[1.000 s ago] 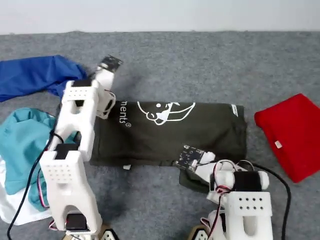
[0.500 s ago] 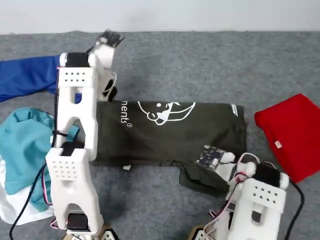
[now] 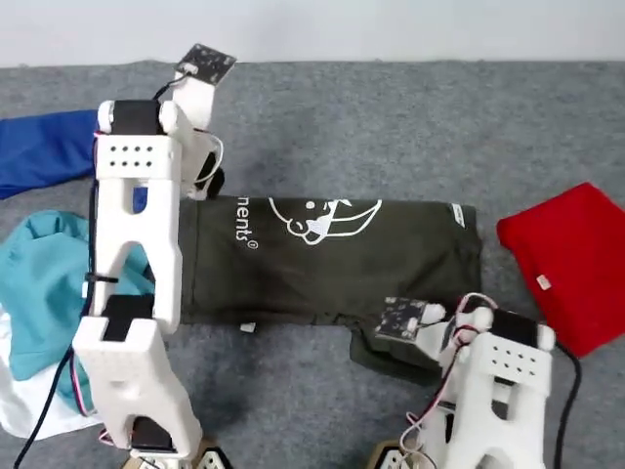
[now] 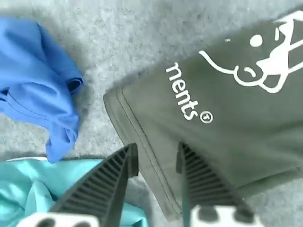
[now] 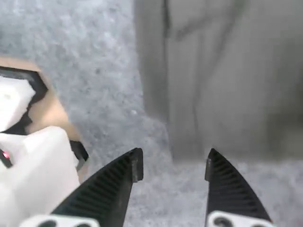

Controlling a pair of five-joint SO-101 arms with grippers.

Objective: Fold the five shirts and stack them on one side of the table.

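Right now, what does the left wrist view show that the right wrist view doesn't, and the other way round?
Left wrist view: the blue shirt, the teal shirt near it, and the dark green shirt with its white print. The left gripper has its fingers open over the shirt's hemmed edge.
Right wrist view instead: the right gripper, fingers open over a plain creased edge, and a white robot part by a tan surface.
Shared: the dark green shirt lying on the grey table covering.
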